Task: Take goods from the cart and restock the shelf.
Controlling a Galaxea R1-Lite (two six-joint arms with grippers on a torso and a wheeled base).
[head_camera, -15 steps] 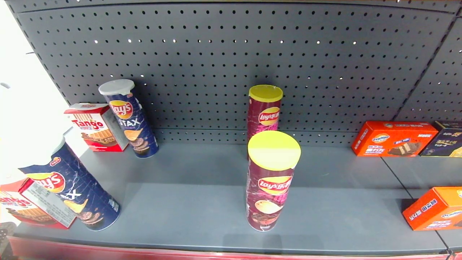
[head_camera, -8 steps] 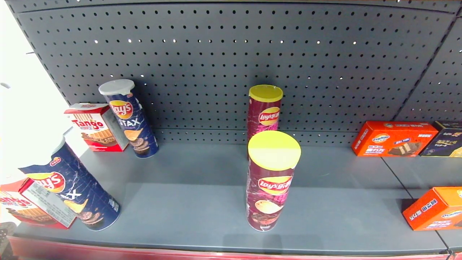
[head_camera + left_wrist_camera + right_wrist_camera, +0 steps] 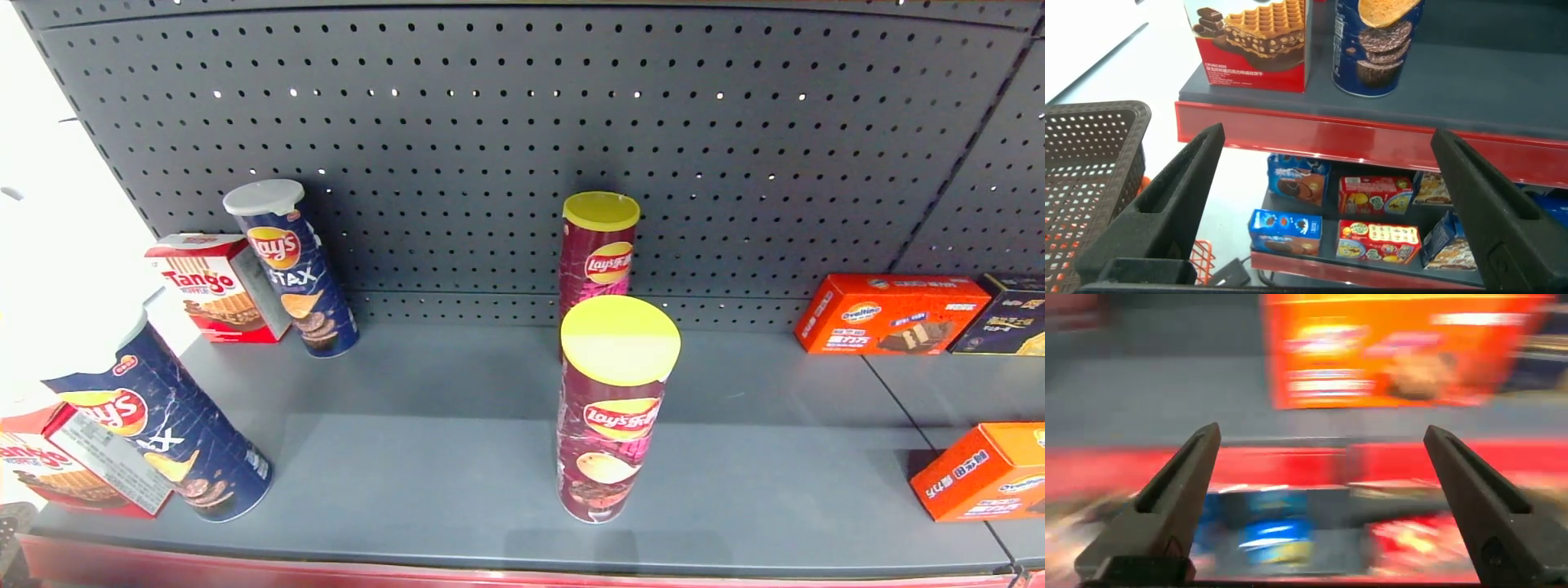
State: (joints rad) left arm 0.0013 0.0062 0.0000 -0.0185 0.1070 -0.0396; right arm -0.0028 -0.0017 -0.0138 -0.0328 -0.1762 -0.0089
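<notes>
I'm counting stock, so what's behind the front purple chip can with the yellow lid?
A second purple chip can with a yellow lid stands upright behind the front purple chip can, near the pegboard back panel. Its base is covered by the front can's lid.

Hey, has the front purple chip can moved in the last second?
No. The front purple can stands at the same spot, directly before the rear purple can.

Spread fingers (image 3: pixel 1167 214) face the red shelf edge (image 3: pixel 1372 144).
</notes>
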